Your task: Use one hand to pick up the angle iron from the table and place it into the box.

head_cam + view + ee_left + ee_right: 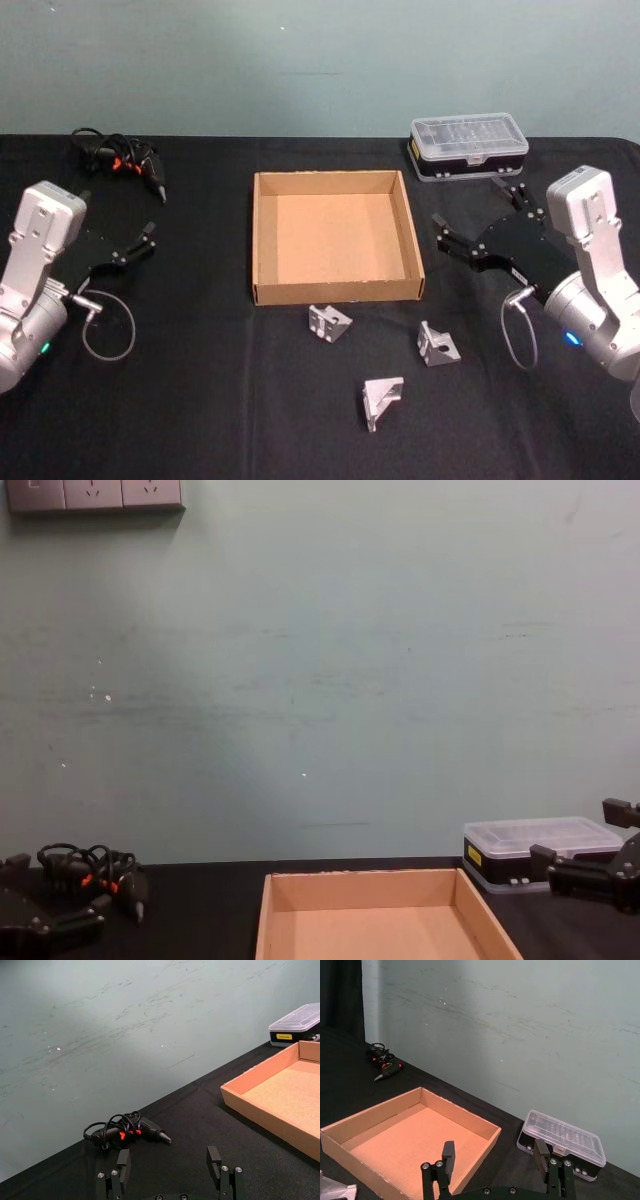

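Observation:
Three silver angle irons lie on the black table (200,400) in front of the box: one (329,323) just off its near wall, one (438,343) to the right, one (381,400) nearest me. The tan cardboard box (262,240) stands mid-table with nothing inside. My left gripper (118,218) hovers open at the left, well away from the box. Right of the box, my right gripper (468,205) hangs open, holding nothing. In the right wrist view, the open fingers (448,1154) point between the box (355,1165) and the plastic case, with an angle iron's edge (335,1192) at the corner.
A clear-lidded plastic case (468,145) stands behind the right gripper near the back edge. A black tool with coiled cable and orange marks (120,158) lies at the back left, ahead of the left gripper (168,1157). A pale wall rises behind the table.

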You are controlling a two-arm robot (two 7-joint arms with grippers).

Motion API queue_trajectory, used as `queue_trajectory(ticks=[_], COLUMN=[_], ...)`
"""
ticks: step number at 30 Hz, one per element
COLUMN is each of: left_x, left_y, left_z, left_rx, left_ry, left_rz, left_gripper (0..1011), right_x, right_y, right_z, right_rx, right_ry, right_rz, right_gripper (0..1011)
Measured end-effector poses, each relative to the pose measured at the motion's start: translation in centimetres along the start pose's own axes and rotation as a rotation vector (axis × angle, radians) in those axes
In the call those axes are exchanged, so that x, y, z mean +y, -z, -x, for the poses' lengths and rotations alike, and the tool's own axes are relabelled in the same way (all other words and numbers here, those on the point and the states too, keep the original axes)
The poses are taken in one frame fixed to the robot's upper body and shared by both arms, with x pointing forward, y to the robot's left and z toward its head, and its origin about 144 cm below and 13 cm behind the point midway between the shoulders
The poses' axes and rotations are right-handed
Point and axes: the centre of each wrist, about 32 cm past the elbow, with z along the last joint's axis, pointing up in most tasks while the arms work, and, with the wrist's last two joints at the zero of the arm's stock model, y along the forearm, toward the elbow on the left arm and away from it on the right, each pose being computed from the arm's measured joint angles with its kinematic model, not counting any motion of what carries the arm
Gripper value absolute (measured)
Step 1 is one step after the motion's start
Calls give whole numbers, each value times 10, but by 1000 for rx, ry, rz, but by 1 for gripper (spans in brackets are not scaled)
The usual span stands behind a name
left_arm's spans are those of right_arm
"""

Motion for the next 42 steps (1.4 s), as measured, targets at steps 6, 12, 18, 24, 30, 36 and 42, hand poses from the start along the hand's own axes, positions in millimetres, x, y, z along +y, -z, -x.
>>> queue_trajectory(ticks=[6, 12, 18, 24, 30, 36, 42], left_x=[0, 0, 0, 0, 0, 0, 0], left_y=[0, 0, 0, 0, 0, 0, 0], left_z=[0, 0, 0, 0, 0, 0, 0], left_rx=[0, 0, 0, 0, 0, 0, 0], left_ry=[0, 0, 0, 0, 0, 0, 0], left_rz=[0, 0, 0, 0, 0, 0, 0], left_gripper=[1000, 1000, 1000, 1000, 1000, 1000, 1000], right_x=[0, 0, 0, 0, 0, 0, 0], right_y=[0, 0, 0, 0, 0, 0, 0], right_z=[0, 0, 0, 0, 0, 0, 0], right_rx=[0, 0, 0, 0, 0, 0, 0], right_ry=[0, 0, 0, 0, 0, 0, 0], right_rz=[0, 0, 0, 0, 0, 0, 0], right_gripper=[1000, 1000, 1000, 1000, 1000, 1000, 1000])
